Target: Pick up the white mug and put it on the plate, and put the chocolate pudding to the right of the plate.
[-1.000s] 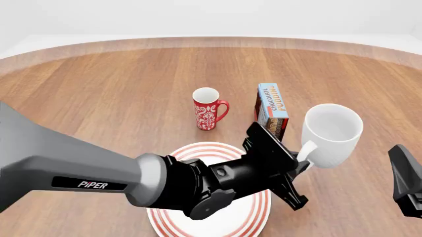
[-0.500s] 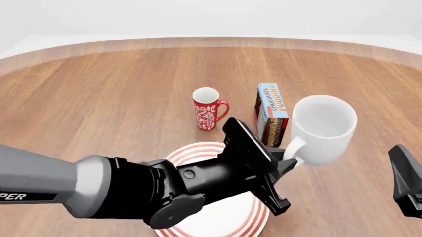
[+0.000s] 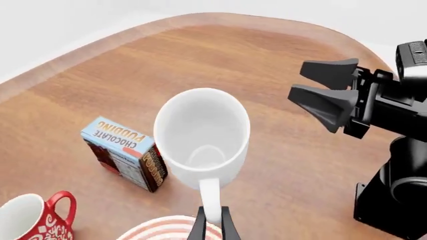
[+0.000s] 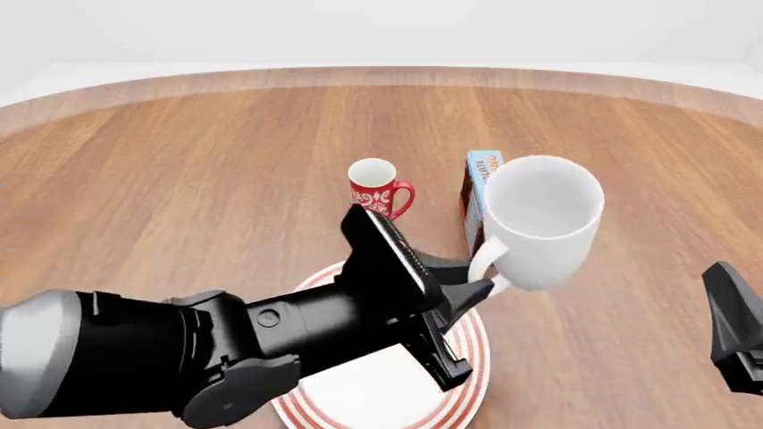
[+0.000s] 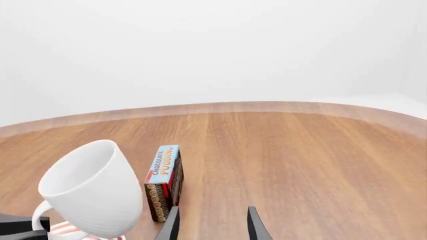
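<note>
Presently the left tool (image 4: 467, 293) is closed tight on the loop handle of the white mug (image 4: 539, 228), its fingers (image 3: 200, 226) pinching either side of the handle in the left wrist view. The mug hangs clear of the counter (image 4: 191, 179), tilted, its open mouth facing toward the front camera. In the front view it sits above and just beyond the far right rim of the plate (image 4: 463, 380), and it hides part of the chocolate pudding (image 4: 476, 192) behind it. The right wrist view shows the mug's base over the plate's edge, though how far over cannot be told from that angle.

The plate lies flat on the counter, near the front edge, with most of it covered by the left arm. The chocolate pudding stands upright on the counter beyond the plate and a little to its right, apart from it. A red mug (image 4: 377, 188) stands upright to the left of the pudding, near it but not touching.

The right tool (image 5: 211, 222) is empty, its fingers parted, held low at the right side of the counter, well apart from the pudding.
</note>
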`<action>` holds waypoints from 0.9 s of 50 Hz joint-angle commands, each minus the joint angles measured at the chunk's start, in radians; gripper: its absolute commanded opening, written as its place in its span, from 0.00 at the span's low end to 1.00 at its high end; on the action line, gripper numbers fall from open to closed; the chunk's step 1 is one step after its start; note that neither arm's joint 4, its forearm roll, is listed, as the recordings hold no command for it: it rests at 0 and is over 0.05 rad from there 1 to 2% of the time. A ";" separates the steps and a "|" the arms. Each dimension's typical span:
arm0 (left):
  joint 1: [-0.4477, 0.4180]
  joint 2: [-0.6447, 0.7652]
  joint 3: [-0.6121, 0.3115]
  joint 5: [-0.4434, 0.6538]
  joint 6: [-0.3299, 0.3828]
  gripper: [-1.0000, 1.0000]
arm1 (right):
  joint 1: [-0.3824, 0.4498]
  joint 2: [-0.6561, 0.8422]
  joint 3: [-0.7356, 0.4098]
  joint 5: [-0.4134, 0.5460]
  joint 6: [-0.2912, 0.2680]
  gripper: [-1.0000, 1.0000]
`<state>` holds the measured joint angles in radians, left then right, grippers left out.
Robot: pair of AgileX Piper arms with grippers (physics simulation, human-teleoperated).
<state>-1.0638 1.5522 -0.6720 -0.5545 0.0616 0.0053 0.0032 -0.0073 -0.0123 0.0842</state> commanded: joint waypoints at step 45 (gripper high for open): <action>0.157 -0.432 0.304 0.086 -0.005 0.00 | 0.002 -0.002 -0.002 0.003 -0.015 1.00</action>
<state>-0.9267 1.1744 -0.4037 -0.4853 0.0539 0.0075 0.0017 -0.0082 -0.0104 0.0728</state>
